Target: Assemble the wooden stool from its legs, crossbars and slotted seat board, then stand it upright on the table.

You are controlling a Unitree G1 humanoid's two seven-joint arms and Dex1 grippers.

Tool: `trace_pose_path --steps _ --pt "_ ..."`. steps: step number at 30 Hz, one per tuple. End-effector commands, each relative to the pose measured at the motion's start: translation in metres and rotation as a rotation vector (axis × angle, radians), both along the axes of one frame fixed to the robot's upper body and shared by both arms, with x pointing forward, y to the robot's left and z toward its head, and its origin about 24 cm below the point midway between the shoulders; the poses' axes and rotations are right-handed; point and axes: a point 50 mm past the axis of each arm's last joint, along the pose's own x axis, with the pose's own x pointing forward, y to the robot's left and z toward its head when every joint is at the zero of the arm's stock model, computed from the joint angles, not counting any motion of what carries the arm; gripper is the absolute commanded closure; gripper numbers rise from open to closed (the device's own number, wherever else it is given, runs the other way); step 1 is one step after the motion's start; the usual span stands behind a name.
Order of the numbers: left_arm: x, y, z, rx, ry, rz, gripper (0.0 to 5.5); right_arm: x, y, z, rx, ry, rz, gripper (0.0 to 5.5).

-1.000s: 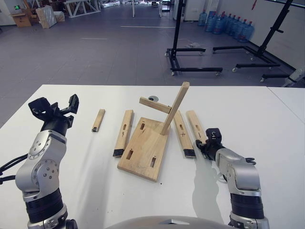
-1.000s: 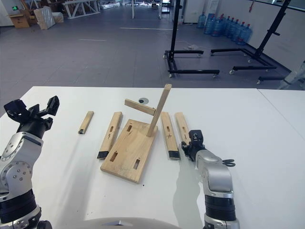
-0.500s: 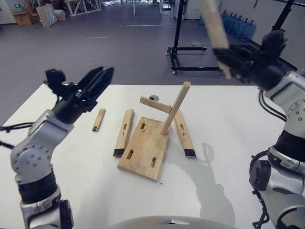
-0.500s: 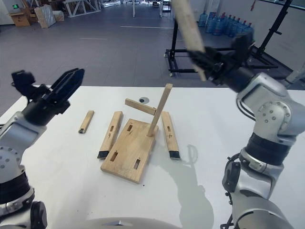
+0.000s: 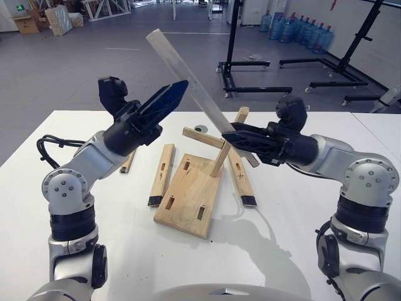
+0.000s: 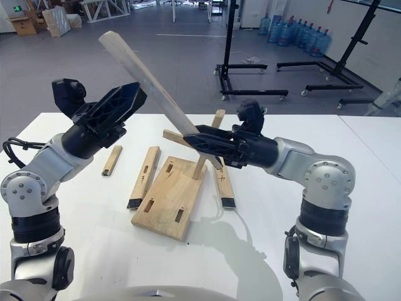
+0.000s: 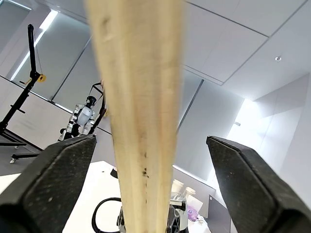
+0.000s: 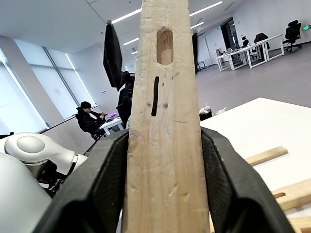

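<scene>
- Right gripper (image 5: 232, 137): clamped on the lower end of a wooden leg (image 5: 187, 76).
- Left gripper (image 5: 170, 95): fingers spread either side of that leg's upper length, not touching it.
- Seat board (image 5: 187, 195): flat on the table (image 5: 119, 251), below both grippers.

The white table (image 5: 138, 251) carries the seat board (image 5: 188, 195) lying flat near its middle, set at a slant. A slotted leg (image 5: 162, 174) lies just beside the board's left edge, with a short crossbar (image 6: 113, 160) farther left and apart from it. A second leg (image 5: 242, 180) lies flat just beside the board's right edge, dark tip toward the robot.
</scene>
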Motion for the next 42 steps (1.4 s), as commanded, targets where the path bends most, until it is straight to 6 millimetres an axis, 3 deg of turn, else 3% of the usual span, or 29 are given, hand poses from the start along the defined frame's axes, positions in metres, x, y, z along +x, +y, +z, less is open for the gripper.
trace_pose_path --steps 1,10,23,33,38,42 --pt "0.006 -0.003 0.007 -0.013 0.008 0.008 1.37 -0.004 0.007 -0.005 -0.003 0.005 0.000 3.48" --pt "0.006 -0.009 0.008 -0.043 0.059 -0.032 1.37 -0.006 0.012 -0.010 0.005 0.017 -0.010 3.48" --pt "0.008 -0.013 0.003 -0.040 0.122 -0.039 3.35 -0.008 0.014 -0.013 0.007 0.028 -0.008 3.48" --pt "0.011 -0.003 -0.009 -0.014 0.155 0.056 3.38 -0.008 0.014 -0.013 0.008 -0.010 -0.039 3.48" --pt "0.017 0.005 -0.024 0.053 0.165 0.157 3.49 -0.010 0.003 -0.016 -0.040 -0.027 -0.057 2.45" --pt "0.020 0.014 -0.033 0.104 0.165 0.228 3.49 -0.012 -0.024 -0.001 -0.075 -0.087 -0.090 1.75"
